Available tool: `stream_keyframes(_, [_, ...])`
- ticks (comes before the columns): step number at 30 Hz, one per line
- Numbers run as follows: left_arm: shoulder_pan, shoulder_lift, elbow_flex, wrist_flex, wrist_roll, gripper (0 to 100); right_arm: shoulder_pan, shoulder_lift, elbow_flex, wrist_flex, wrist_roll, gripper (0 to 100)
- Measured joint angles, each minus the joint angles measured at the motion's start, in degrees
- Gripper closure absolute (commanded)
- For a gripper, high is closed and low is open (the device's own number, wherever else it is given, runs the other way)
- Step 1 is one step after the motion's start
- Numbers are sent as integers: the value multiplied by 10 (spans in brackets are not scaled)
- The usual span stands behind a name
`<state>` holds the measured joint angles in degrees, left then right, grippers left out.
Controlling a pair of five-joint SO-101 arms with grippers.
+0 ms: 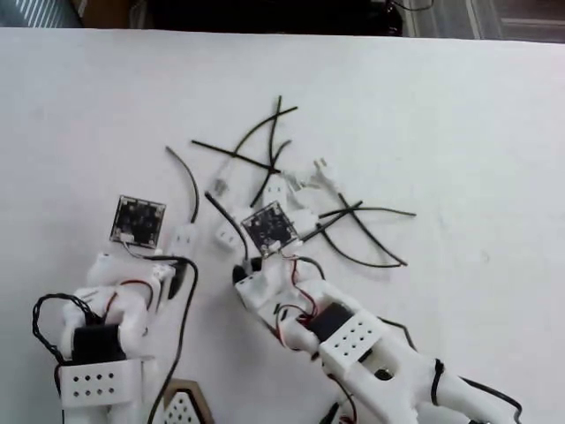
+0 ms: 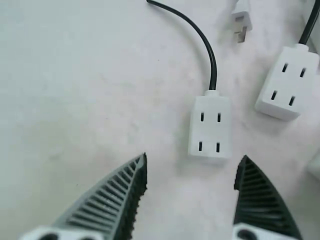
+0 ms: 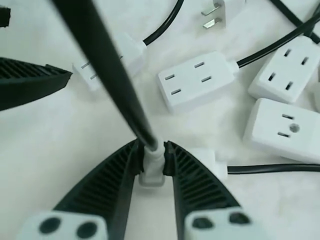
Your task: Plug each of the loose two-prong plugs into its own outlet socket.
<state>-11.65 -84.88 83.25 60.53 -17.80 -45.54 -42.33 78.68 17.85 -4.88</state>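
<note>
Our left hand (image 2: 194,159) gapes wide before two socket blocks (image 2: 210,127) and one loose plug (image 2: 241,21), while we grip one corded plug (image 3: 151,167) in our right hand (image 3: 151,146).

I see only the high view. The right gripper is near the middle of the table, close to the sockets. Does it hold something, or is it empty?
Observer: It holds something. The right gripper is shut on a white plug at the end of a black cord.
Operator: And the left gripper, is it also closed?
Observer: No, the left gripper is open and holds nothing.
Operator: What lies in front of it?
Observer: A white outlet block lies flat on the table just ahead of its fingertips, with both pairs of slots empty.
</note>
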Motion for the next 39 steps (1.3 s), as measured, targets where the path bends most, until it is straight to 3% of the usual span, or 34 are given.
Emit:
stream_keyframes(9, [0, 0, 0, 0, 0, 717, -4, 2, -22, 69, 70, 981])
stream_keyframes(21, [0, 0, 8, 0, -1, 717, -3, 3, -100, 228, 76, 981])
stream_keyframes(32, [0, 0, 8, 0, -1, 717, 3, 11, -141, 246, 109, 981])
stream_keyframes(39, [0, 0, 8, 0, -1, 717, 17, 11, -179, 247, 70, 981])
